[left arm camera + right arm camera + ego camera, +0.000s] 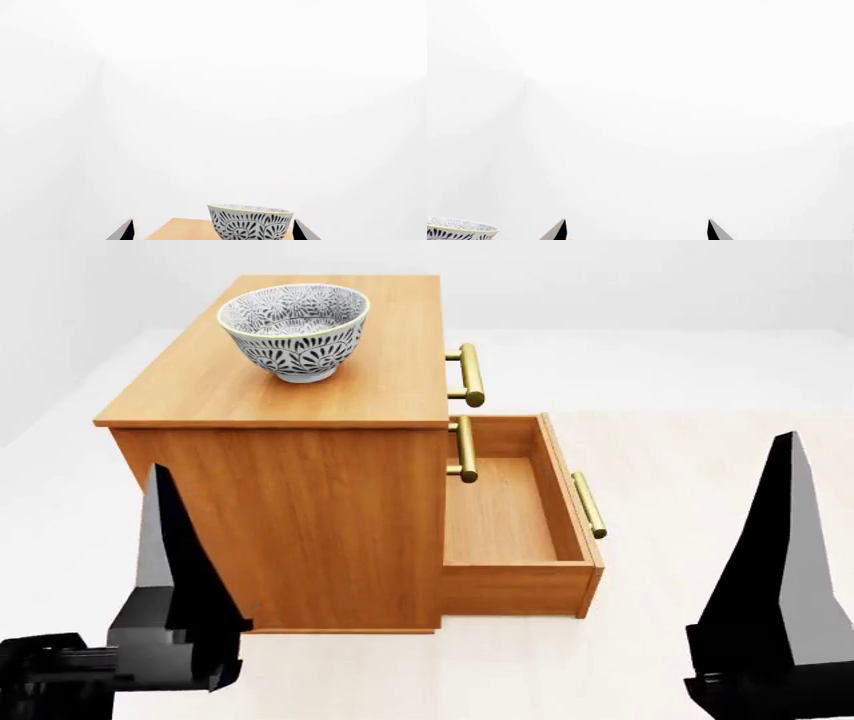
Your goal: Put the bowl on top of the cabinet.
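Nearest to me: my left gripper and right gripper, both low in the head view, in front of the cabinet, w/ nothing btwn the fingers. Each wrist view shows two dark fingertips set wide apart w/ blank wall between in the right one, the bowl and cabinet top beyond in the left, so both pincers are released, holding nothing. I read that as parked: arms down and back from the work, clear of the furniture so I don't knock anything.

Next out, the bottom drawer is pulled open, empty inside as far as I can see, brass bar handle on its front. Two more handles sit above it on the shut drawers. The open drawer sticks out toward my right arm's side, so any move there needs care not to clip it.

Further back, the cabinet itself, orange-brown, flat top.

Farthest: the bowl, blue-grey leaf pattern, upright on its foot on the cabinet top, toward the far-left part of the surface, well in from the edges. Left wrist view shows it too, sitting level on the wood. Placed inboard like that it shouldn't tip or slide off. My judgement: task looks done, bowl's where it's meant to be.
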Controlling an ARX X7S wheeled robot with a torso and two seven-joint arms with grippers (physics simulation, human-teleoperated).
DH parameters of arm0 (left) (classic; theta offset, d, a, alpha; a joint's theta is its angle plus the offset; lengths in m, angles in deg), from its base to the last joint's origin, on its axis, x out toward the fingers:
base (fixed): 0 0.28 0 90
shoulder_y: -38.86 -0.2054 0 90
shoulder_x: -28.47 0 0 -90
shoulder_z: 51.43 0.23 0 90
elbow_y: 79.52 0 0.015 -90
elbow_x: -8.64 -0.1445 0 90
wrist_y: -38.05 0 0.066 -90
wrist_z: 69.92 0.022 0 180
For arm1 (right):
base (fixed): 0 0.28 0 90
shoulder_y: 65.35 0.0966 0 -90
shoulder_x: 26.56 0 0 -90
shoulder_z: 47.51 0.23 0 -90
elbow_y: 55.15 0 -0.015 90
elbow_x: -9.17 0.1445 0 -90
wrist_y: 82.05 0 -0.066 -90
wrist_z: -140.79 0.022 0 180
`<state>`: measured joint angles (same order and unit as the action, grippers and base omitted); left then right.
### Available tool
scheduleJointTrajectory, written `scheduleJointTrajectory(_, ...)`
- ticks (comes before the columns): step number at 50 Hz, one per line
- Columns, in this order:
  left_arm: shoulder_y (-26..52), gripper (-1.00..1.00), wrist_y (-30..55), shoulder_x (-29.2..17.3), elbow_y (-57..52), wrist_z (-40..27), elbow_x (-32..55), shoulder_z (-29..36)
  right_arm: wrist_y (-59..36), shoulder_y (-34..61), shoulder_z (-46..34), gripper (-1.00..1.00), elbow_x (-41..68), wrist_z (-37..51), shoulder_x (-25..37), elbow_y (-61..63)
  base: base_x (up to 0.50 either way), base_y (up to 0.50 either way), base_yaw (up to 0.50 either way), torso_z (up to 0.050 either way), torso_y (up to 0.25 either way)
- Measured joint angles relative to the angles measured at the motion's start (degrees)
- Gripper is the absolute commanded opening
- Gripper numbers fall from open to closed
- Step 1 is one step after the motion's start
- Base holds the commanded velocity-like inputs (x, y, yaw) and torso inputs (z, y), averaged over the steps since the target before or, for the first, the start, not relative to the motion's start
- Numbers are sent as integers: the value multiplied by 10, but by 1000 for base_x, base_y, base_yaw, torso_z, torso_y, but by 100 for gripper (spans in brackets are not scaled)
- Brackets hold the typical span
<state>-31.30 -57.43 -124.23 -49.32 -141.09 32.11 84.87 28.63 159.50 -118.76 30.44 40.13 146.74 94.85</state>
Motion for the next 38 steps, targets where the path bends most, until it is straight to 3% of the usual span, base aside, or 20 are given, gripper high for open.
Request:
scheduleJointTrajectory(19, 303, 100, -68, -77, -2, -142, -67, 354, -14, -15, 86, 100, 41, -68, 56, 0, 0, 0, 0, 0, 0)
scheduleJointTrajectory(27, 349, 100, -69, -100, -2, -167, -84, 401, -15, -27, 106, 100, 39, -73, 62, 0, 0, 0, 0, 0, 0)
scheduleJointTrajectory(38, 352, 100, -62, -129, -2, -181, -98, 396, -14, -41, 123, 100, 29, -76, 65, 0, 0, 0, 0, 0, 0)
